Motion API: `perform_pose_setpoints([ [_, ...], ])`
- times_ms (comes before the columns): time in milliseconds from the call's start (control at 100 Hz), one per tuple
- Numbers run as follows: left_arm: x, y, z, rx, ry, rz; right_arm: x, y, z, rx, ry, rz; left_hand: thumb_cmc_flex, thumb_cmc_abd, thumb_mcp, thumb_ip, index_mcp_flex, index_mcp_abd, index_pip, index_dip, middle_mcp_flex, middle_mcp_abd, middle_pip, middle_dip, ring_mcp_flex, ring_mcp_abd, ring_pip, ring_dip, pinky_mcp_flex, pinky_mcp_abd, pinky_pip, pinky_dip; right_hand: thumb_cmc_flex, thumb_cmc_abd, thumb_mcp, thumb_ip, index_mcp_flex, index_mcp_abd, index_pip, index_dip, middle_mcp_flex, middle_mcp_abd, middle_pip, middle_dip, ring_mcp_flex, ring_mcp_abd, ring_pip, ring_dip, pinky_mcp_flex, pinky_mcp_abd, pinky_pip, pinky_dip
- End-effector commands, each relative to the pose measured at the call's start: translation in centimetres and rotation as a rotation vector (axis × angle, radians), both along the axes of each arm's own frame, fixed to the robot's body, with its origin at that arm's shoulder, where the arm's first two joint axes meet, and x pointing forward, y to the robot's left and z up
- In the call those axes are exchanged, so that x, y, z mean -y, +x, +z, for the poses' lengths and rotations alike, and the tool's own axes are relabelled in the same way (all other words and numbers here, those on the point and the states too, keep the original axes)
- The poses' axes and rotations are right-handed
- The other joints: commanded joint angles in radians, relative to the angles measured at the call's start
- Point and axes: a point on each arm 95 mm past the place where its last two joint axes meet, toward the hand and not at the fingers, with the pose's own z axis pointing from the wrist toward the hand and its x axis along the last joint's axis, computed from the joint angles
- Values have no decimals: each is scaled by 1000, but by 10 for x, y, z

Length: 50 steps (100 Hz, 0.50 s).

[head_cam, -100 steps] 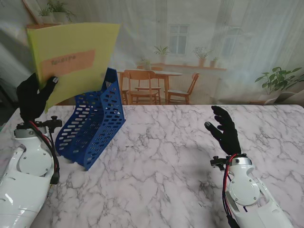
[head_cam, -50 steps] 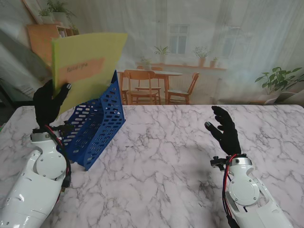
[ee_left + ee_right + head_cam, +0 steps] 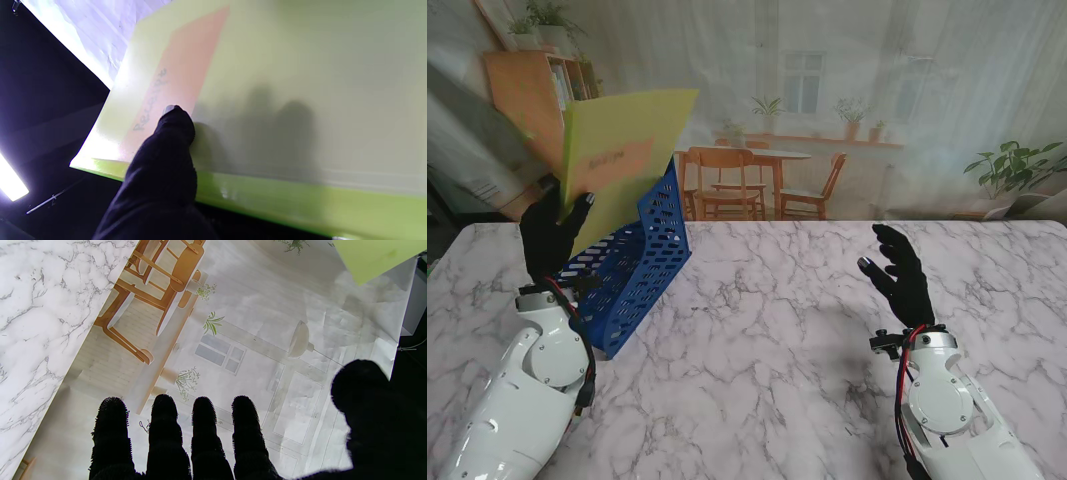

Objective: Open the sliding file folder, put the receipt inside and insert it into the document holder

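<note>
The marble table [image 3: 807, 320] carries only the blue perforated document holder [image 3: 632, 270], which stands at its far left with the open mouth facing up, so a folder can drop in from above. Raised over that mouth is the yellow-green file folder [image 3: 632, 145], tilted, its lower edge at the holder's opening; I judge this to be the insertion step, with the folder lined up to slide down into the holder. The pink receipt [image 3: 173, 80] shows through the folder's translucent cover, so it appears to be already inside. The left hand [image 3: 552, 235] grips the folder at its lower corner, thumb [image 3: 175, 123] pressed flat on the cover over the receipt, which probably pins the slip in place and leaves the long edge free to enter the holder. The right hand [image 3: 899, 270] holds nothing, fingers [image 3: 203, 413] spread and upright, well apart from the holder, likely parked clear of the left arm's path.
</note>
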Motion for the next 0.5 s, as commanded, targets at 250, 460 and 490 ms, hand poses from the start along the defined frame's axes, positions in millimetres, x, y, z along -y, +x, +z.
perform_pose_setpoints([
  [250, 22, -3, -26, -65, -3, -7, -2, 0, -4, -18, 3, -3, 60, 80, -1, 26, -26, -15, -21, -22, -43, -1, -35, -24, -18, -20, -54, -22, 17, -79, 5, -32, -41, 17, 24, -14, -33, 18, 9, -24, -32, -16, -2, -6, -13, -34, -12, -16, -6, -52, 18, -15],
  [460, 31, -4, -39, -104, -8, -17, -2, 0, -3, -18, 6, -4, 58, 89, -13, 22, -37, -10, -23, -24, -54, -2, -33, -33, -25, -22, -62, -23, 8, -76, -6, -35, -40, 18, 24, -14, -31, 19, 10, -25, -31, -15, -2, -6, -13, -37, -11, -16, -7, -52, 21, -17],
  [490, 32, -5, -41, -110, -10, -21, -2, 0, -4, -18, 5, -5, 59, 88, -14, 22, -37, -8, -23, -24, -54, 2, -32, -34, -26, -20, -62, -22, 8, -76, -7, -35, -39, 18, 24, -14, -31, 19, 10, -25, -31, -16, -1, -6, -12, -38, -10, -16, -7, -52, 21, -18],
])
